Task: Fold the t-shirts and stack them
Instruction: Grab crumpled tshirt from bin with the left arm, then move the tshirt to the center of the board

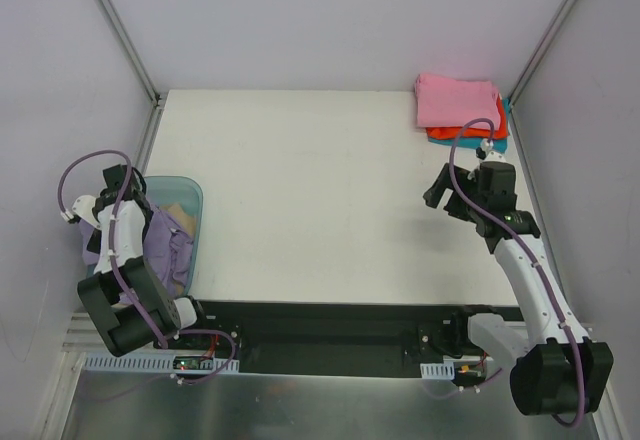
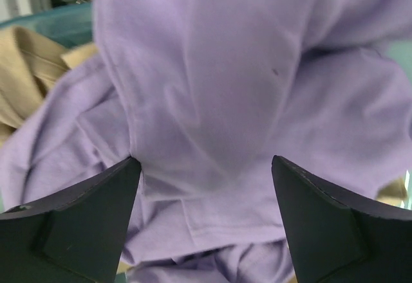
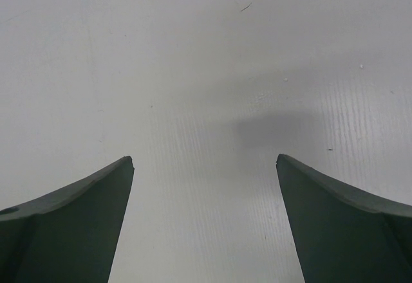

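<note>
The lavender t-shirt [image 1: 170,245] lies crumpled in the pale-blue bin [image 1: 194,200] at the left, over a tan shirt [image 1: 176,211]. In the left wrist view the lavender shirt [image 2: 244,103] fills the frame, with tan cloth [image 2: 26,77] at the left. My left gripper [image 2: 205,167] is open just above the lavender cloth, jaws wide on either side of a fold. A folded stack sits at the table's far right corner: pink shirt [image 1: 458,100] on top, orange-red [image 1: 468,133] below, teal [image 1: 506,106] at the edge. My right gripper [image 3: 205,161] is open and empty over bare table.
The white table [image 1: 320,190] is walled by grey panels with metal posts at the back corners. The bin hangs at the table's left edge beside the left arm. The right arm [image 1: 525,260] stands near the right edge, in front of the folded stack.
</note>
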Action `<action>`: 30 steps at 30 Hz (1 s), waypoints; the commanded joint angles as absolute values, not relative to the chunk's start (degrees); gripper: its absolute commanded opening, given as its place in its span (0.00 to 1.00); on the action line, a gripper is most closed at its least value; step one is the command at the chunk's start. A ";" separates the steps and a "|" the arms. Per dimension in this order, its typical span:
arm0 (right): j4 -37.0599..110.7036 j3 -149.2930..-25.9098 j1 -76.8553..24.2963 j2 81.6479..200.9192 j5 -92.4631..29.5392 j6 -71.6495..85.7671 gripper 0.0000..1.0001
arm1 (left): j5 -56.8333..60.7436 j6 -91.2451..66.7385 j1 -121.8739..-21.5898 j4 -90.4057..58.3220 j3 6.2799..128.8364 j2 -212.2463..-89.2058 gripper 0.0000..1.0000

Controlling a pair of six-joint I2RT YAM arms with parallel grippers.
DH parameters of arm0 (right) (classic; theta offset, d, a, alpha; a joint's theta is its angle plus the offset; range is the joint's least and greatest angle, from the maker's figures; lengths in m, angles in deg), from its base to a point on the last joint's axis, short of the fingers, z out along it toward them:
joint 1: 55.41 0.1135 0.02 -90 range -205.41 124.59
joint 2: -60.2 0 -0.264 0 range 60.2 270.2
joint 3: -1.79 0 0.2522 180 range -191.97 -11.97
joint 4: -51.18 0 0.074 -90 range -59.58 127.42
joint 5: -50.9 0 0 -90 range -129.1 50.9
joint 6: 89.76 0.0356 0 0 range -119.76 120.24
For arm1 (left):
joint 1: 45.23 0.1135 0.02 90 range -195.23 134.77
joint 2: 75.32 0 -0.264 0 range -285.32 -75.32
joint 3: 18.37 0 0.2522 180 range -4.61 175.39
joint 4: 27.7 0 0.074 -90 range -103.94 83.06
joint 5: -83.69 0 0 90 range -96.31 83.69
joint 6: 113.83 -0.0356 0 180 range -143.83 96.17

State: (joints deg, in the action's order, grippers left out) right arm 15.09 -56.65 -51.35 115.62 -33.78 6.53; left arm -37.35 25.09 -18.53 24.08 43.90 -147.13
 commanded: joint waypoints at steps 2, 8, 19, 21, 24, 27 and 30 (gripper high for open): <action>16.06 -58.46 -51.01 116.36 -34.36 5.52 0.97 | -41.29 26.88 -16.32 24.82 44.25 -148.79 0.79; 15.97 -58.02 -51.10 115.66 -35.41 5.08 0.97 | -36.81 24.25 -16.32 24.73 47.15 -151.26 0.00; 16.67 -57.93 -51.01 112.68 -34.97 5.17 0.97 | -21.02 16.88 -25.88 22.72 55.75 -129.21 0.00; 16.85 -57.93 -51.10 112.24 -34.62 5.25 0.97 | -18.09 14.59 -30.70 22.27 61.46 -128.41 0.00; 17.38 -57.67 -51.10 111.09 -34.09 5.60 0.97 | -13.79 11.42 -35.99 19.56 68.76 -127.35 0.00; 17.38 -57.76 -51.10 110.13 -34.36 5.69 0.97 | -2.39 8.34 -39.43 11.49 74.30 -126.82 0.00; 17.38 -57.50 -51.10 109.07 -34.27 5.69 0.97 | 11.99 5.97 -41.89 1.67 79.31 -128.49 0.00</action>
